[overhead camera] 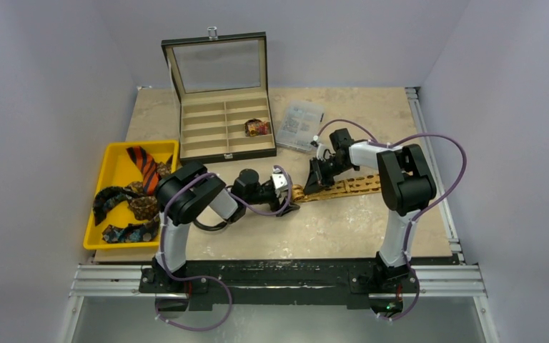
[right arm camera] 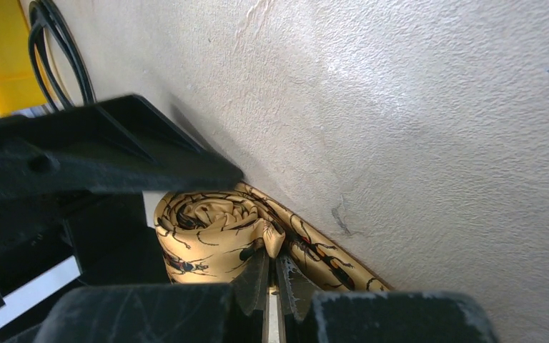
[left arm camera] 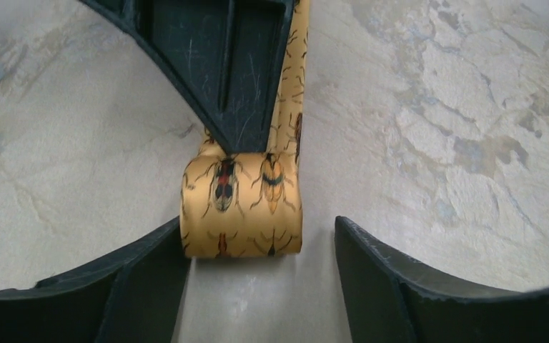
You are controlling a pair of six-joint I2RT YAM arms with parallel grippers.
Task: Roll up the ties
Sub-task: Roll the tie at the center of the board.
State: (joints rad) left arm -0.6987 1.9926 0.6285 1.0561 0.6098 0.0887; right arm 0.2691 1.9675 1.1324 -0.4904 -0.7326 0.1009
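The task is barely under way. The tan-gold tie (left arm camera: 241,207) has only a small coil started at one end, and that coil sits between the left fingers (left arm camera: 372,271). These stand released and spread wide, one fingertip touching the coil's edge and the other apart from it. The right fingers (left arm camera: 229,78) come at the coil from the opposite side and are clenched together at its top, seemingly nipping the fabric where the coil meets the flat length. Behind the right fingers, most of the tie lies unrolled on the surface (overhead camera: 343,229).

Well beyond both pairs of fingers, one rolled tie (overhead camera: 257,127) sits in a compartment of the open box (overhead camera: 225,155), which looks like one finished. Behind the left fingers, a yellow tray (overhead camera: 114,161) holds an orange striped tie (overhead camera: 143,166) and several dark ties (overhead camera: 125,232) in a loose heap, all unrolled. So I judge this tie's length and the whole heap remain to be done.
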